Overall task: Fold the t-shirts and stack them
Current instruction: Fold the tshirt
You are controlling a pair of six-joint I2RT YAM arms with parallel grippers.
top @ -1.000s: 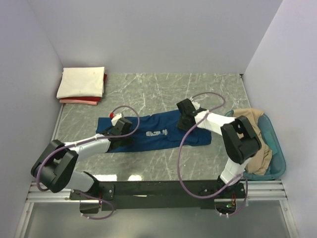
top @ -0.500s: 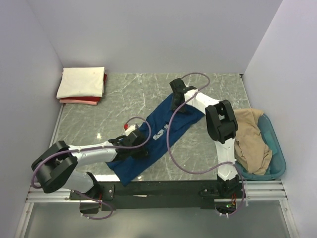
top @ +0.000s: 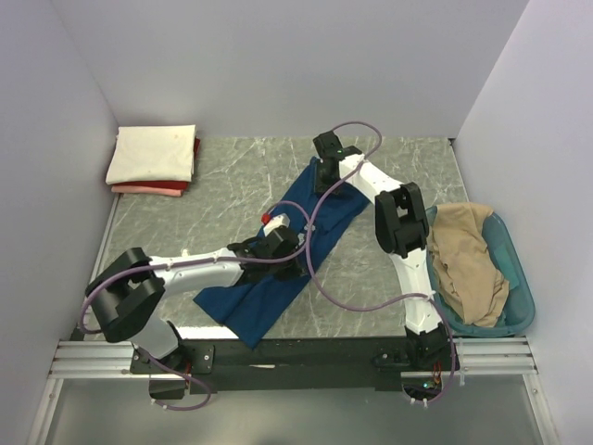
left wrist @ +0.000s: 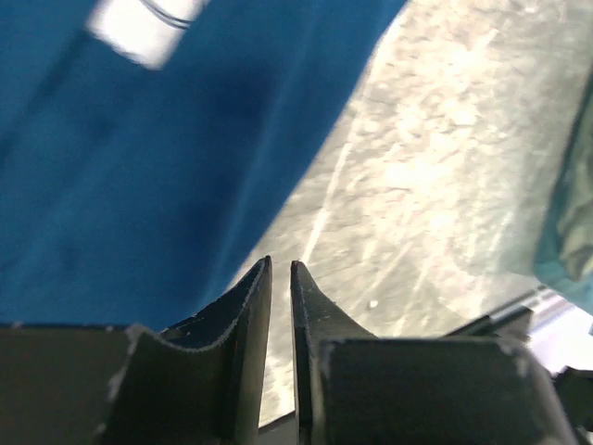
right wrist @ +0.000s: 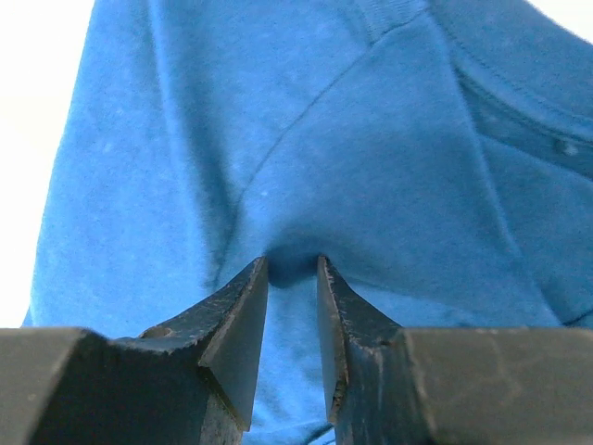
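Right pincer (right wrist: 292, 262) presses on the dark blue cloth t-shirt (top: 252, 306) at its far end, left pincer (left wrist: 281, 267) nearly together, hold unclear: likely spreading it, which next needs a taut, flat lay-down.

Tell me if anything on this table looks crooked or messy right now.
The dark blue cloth t-shirt lies skewed, running diagonally across the grey marble table in a rumpled strip, with the right gripper pressing on its far end. The tan t-shirt sits crumpled in the teal plastic tub.
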